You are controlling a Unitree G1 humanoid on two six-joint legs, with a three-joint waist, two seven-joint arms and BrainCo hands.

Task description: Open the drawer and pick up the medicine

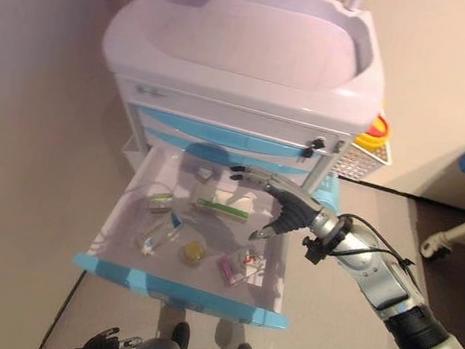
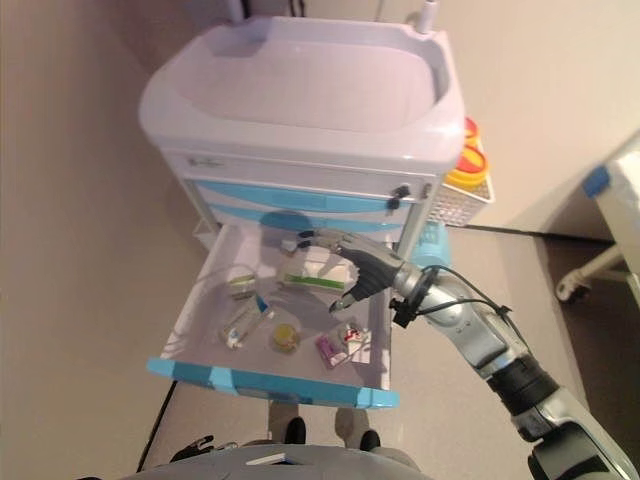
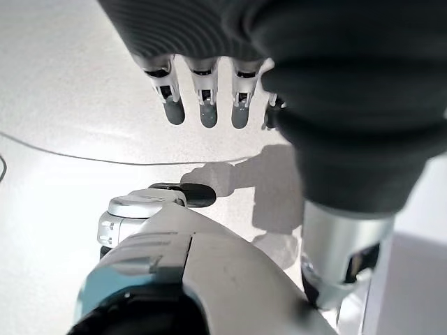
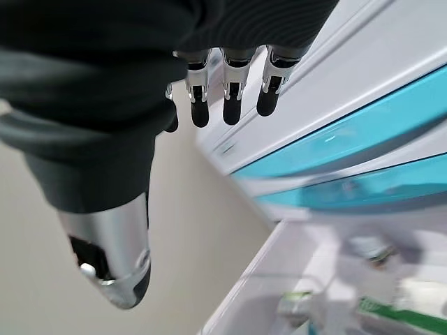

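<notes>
A: Where is the right hand (image 1: 285, 202)?

B: It hangs over the pulled-out drawer (image 1: 196, 291) of the white cart (image 1: 244, 44), toward the drawer's 2 o'clock corner. The fingers (image 4: 232, 105) are stretched nearly straight and point toward 9 o'clock; the thumb (image 1: 268, 230) drops down apart from them. So the hand is wide and holds nothing.

A: Does it touch anything?

B: I cannot tell whether the thumb tip touches anything in the drawer; the fingers touch nothing.

A: And the medicine?

B: All of it lies in the drawer. A flat white box with a green stripe (image 1: 222, 209) sits near the middle, just below the fingertips. A small green-and-white box (image 1: 159, 204) is at 9 o'clock of it. A clear packet (image 1: 156, 235) lies toward 7 o'clock, a small yellow item (image 1: 193, 252) at 6 o'clock, and a pink-and-white packet (image 1: 238, 266) at 5 o'clock, under the thumb.

A: The left hand (image 3: 202, 98)?

B: It hangs low beside the robot over the floor (image 3: 63, 105), fingers relaxed and straight, holding nothing.
</notes>
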